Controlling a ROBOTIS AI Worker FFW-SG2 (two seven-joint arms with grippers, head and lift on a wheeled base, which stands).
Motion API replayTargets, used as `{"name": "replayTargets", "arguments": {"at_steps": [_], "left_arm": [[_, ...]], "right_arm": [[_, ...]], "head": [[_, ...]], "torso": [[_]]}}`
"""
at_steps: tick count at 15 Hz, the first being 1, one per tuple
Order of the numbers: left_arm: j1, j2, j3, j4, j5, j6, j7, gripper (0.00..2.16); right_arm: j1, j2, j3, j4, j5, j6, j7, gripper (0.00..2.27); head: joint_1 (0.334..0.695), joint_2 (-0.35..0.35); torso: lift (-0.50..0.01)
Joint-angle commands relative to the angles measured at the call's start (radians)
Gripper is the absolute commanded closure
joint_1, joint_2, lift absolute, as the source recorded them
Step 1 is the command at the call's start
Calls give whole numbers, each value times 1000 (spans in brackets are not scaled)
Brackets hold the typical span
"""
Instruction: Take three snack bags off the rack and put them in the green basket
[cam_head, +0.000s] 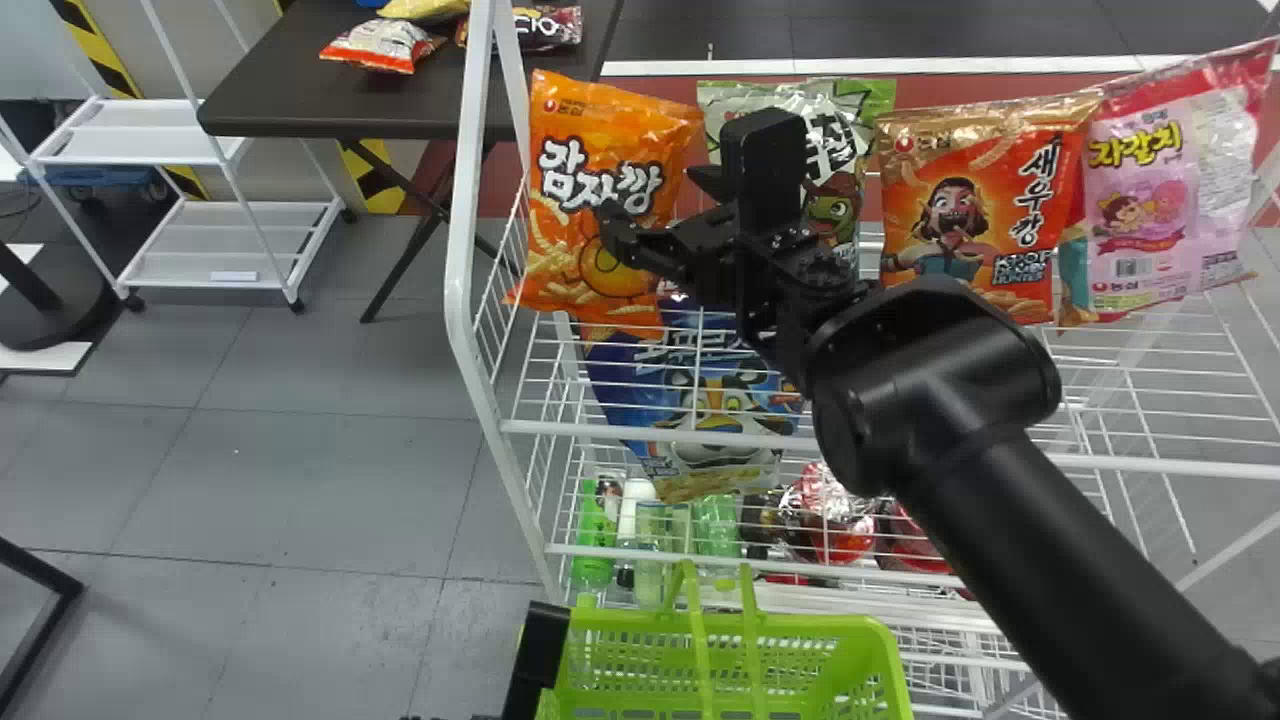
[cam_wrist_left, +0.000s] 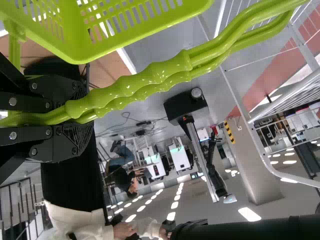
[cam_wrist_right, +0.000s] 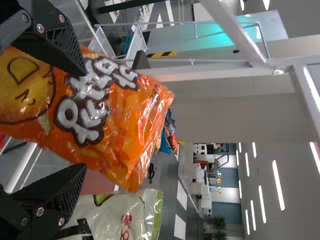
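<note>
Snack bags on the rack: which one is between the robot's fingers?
The orange bag, leftmost on the rack. The right gripper has its open fingers on either side of it; the green bag next to it is outside them.

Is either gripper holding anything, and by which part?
The left gripper holds the green basket by its handles. The right gripper holds nothing: its fingers are apart, the orange snack bag between them.

Dark table (cam_head: 330, 100), white cart (cam_head: 190, 245).
</note>
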Motion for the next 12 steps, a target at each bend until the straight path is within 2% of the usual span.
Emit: {"name": "replayTargets", "arguments": {"at_steps": [1, 4, 9, 11, 12], "left_arm": [[0, 2, 7, 4, 8, -9, -1, 1774], [-3, 1, 7, 10, 9, -24, -5, 1774], [-11, -1, 0, 21, 12, -34, -5, 1774], [-11, -2, -1, 28, 12, -43, -5, 1774], [-12, -2, -1, 30, 12, -43, -5, 1774]], "right_arm": [[-63, 2, -3, 101, -21, -39, 51, 188], [-95, 2, -8, 158, -40, -49, 134, 188], [-115, 2, -5, 179, -58, -46, 209, 191], [-147, 2, -6, 222, -72, -46, 238, 326], [-162, 2, -8, 244, -67, -46, 247, 505]], "head": [[695, 70], [695, 69], [695, 78], [695, 80], [695, 79]], "torso": [[-26], [-26], [-26], [-26], [-26]]}}
